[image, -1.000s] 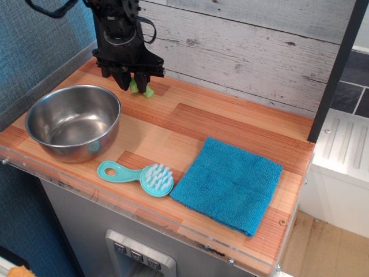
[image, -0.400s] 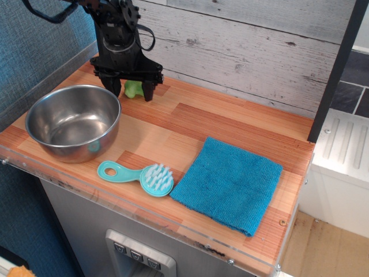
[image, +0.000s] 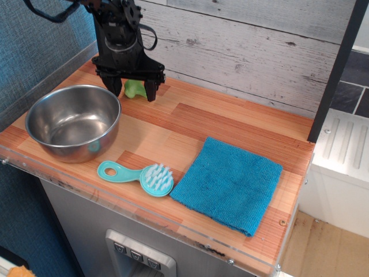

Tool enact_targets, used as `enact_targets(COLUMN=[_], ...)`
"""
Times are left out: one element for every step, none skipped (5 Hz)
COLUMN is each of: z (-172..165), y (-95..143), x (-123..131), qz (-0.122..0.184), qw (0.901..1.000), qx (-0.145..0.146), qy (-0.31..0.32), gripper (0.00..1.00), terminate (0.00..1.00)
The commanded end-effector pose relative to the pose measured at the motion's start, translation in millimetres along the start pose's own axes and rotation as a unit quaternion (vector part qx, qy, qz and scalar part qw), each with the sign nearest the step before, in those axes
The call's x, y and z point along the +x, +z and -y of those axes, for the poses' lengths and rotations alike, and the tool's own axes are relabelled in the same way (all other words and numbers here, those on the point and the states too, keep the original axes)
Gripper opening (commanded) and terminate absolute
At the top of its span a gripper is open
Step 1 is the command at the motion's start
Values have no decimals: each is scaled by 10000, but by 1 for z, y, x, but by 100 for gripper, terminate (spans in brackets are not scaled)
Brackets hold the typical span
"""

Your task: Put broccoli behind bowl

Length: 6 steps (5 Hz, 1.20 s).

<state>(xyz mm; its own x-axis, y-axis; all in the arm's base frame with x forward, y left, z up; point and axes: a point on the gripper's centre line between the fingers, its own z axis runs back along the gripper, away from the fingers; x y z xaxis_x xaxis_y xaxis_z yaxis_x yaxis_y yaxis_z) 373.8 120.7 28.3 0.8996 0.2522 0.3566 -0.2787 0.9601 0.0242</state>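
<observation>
Jaws are spread wide apart on the gripper, with the two fingertips planted either side of the broccoli and nothing being pinched. The little green floret is seen sitting on the wooden counter in the gap between them, up near the back wall, just beyond the far rim of the bowl. Whether a fingertip is brushing the floret can't be told from this angle.

So the placing part looks pretty much done: the floret is parked behind the steel bowl and appears let go. What's probably left is only for the arm to be lifted clear without the floret being knocked over or dragged along. The teal scrub brush and the blue cloth are well apart from all this, at the front.
</observation>
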Motion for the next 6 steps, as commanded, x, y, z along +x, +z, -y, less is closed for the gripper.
enact_targets(z=[-2, 6, 15, 15, 15, 15], y=[56, 80, 106, 106, 106, 106], x=[23, 25, 22, 22, 22, 22], qz=[705, 858, 1018, 1018, 1018, 1018], qw=[9975, 9961, 9946, 9946, 9946, 9946], qx=[39, -42, -77, -77, -77, -77], qy=[-93, -187, -203, -203, -203, -203], gripper=[100, 100, 100, 100, 100, 100], terminate=[0, 0, 0, 0, 0, 0])
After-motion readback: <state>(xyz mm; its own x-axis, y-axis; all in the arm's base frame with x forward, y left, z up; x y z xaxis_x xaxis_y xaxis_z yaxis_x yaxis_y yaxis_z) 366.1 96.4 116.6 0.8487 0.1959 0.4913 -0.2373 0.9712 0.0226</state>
